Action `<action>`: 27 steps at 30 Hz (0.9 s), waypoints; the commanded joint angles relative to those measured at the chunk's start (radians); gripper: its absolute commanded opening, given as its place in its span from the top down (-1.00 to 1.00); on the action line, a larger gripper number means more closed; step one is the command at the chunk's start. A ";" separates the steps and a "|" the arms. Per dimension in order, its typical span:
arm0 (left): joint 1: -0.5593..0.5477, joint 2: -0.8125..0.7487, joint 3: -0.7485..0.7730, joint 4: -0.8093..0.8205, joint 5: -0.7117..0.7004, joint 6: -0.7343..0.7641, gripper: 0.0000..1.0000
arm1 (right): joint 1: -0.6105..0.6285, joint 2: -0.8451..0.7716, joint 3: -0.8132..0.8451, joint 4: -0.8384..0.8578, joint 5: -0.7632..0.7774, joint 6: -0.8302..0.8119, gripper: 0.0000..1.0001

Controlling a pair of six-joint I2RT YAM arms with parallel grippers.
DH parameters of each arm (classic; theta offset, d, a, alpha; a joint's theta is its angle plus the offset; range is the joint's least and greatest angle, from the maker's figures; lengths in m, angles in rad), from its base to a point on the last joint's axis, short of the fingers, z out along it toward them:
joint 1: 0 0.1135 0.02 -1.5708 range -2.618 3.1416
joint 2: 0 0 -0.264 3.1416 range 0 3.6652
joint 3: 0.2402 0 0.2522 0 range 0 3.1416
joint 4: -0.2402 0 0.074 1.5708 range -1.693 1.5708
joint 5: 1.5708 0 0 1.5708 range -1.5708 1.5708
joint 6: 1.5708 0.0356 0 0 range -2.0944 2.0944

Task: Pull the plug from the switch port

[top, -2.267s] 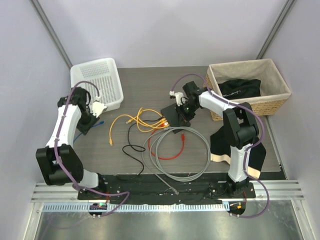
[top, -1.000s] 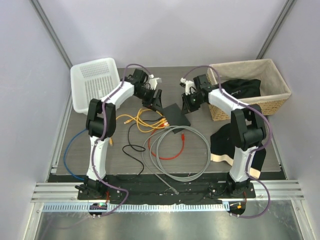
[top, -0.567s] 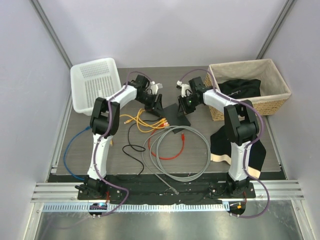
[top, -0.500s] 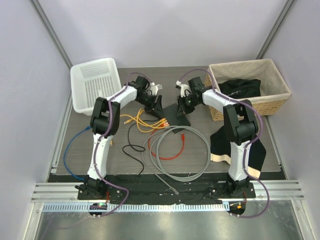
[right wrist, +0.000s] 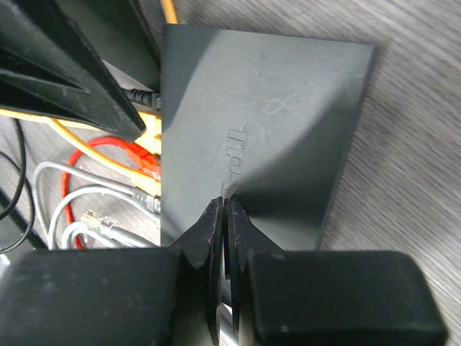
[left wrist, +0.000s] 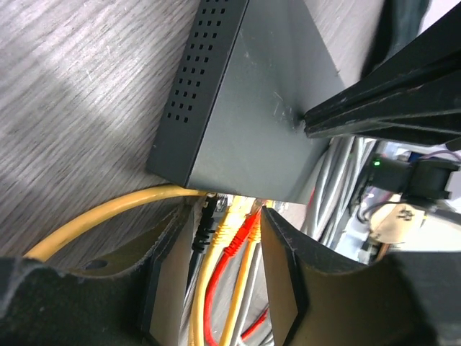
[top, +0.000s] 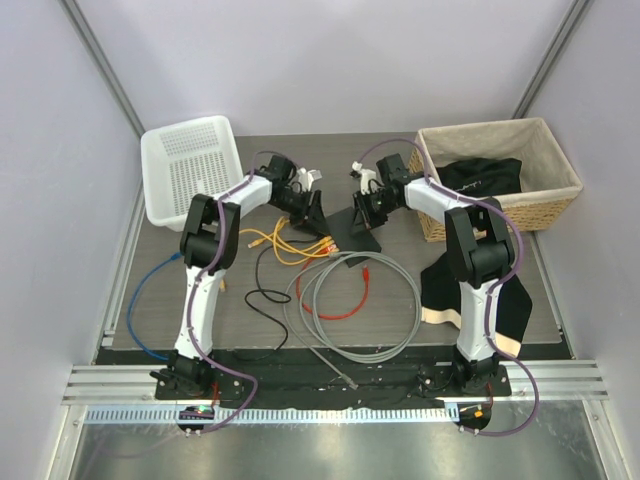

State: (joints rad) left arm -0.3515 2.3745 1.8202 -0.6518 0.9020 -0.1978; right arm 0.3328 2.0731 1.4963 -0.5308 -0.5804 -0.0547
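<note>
Switch (right wrist: 252, 137) is pinned near the worktop's (top: 330, 160) middle by the closed right pincer (right wrist: 225, 216), apparently bracing it; plugs (left wrist: 232, 234) are straddled by the spread left pincer (left wrist: 227, 216).

Top view: the ported edge of the switch (top: 352, 232) faces left and is crowded. Yellow cables (top: 278, 241), a black cable (top: 257, 275), a red cable (top: 366, 278) and a grey coil (top: 416, 300) cover the frame centre. The left gripper (left wrist: 225, 216), fingers apart, straddles the plugs (left wrist: 241, 234). The right gripper (right wrist: 225, 216), fingers together, occupies the switch top. Bare table lies upper centre, between the white basket (top: 190, 165) and the wicker basket (top: 520, 208). A cloth (top: 437, 285) blocks the lower right.
</note>
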 commanded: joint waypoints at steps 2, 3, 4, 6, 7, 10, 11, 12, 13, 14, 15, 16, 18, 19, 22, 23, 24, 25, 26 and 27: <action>0.003 0.040 -0.056 0.099 0.000 -0.078 0.13 | 0.005 0.058 -0.016 -0.049 0.025 -0.037 0.84; 0.002 0.045 -0.061 0.112 0.000 -0.100 0.15 | 0.005 0.059 -0.019 -0.049 0.022 -0.037 0.84; 0.002 0.051 -0.062 0.128 0.003 -0.107 0.17 | 0.005 0.061 -0.024 -0.049 0.024 -0.037 0.83; 0.002 0.061 -0.064 0.147 0.009 -0.123 0.27 | 0.005 0.062 -0.033 -0.047 0.021 -0.039 0.84; 0.002 0.069 -0.064 0.164 0.012 -0.140 0.30 | 0.006 0.064 -0.037 -0.046 0.019 -0.040 0.84; 0.002 0.078 -0.068 0.199 0.020 -0.178 0.40 | 0.005 0.071 -0.048 -0.046 0.011 -0.039 0.84; 0.002 0.083 -0.071 0.208 0.023 -0.186 0.45 | 0.005 0.074 -0.047 -0.047 0.008 -0.036 0.84; 0.002 0.087 -0.073 0.213 0.028 -0.193 0.47 | 0.005 0.077 -0.047 -0.049 0.008 -0.036 0.84; 0.002 0.089 -0.073 0.225 0.029 -0.201 0.49 | 0.006 0.081 -0.044 -0.048 0.008 -0.034 0.83; 0.003 0.095 -0.073 0.233 0.029 -0.218 0.52 | 0.005 0.088 -0.042 -0.049 0.008 -0.033 0.84; 0.002 0.097 -0.078 0.239 0.032 -0.224 0.55 | 0.005 0.088 -0.042 -0.049 0.008 -0.033 0.84; 0.002 0.100 -0.079 0.253 0.032 -0.233 0.57 | 0.005 0.090 -0.042 -0.049 0.008 -0.033 0.84; 0.002 0.101 -0.084 0.271 0.032 -0.264 0.60 | 0.008 0.093 -0.041 -0.047 0.008 -0.033 0.83; 0.002 0.100 -0.087 0.283 0.034 -0.281 0.60 | 0.009 0.096 -0.038 -0.049 0.007 -0.033 0.83; 0.000 0.097 -0.098 0.325 0.049 -0.337 0.69 | 0.017 0.096 -0.036 -0.049 0.011 -0.037 0.84; 0.000 0.097 -0.098 0.333 0.052 -0.350 0.78 | 0.018 0.096 -0.036 -0.051 0.011 -0.040 0.84; -0.003 0.095 -0.098 0.346 0.060 -0.365 0.84 | 0.023 0.097 -0.036 -0.052 0.017 -0.042 0.83; -0.004 0.095 -0.096 0.348 0.063 -0.371 0.92 | 0.025 0.097 -0.036 -0.051 0.017 -0.046 0.84; -0.004 0.094 -0.096 0.354 0.064 -0.379 1.00 | 0.026 0.097 -0.034 -0.054 0.020 -0.048 0.84; -0.004 0.095 -0.093 0.357 0.074 -0.390 1.00 | 0.031 0.099 -0.034 -0.054 0.022 -0.048 0.84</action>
State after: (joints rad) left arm -0.3183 2.4252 1.7321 -0.4240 1.0428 -0.5152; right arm 0.3298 2.0953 1.4937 -0.5159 -0.6579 -0.0563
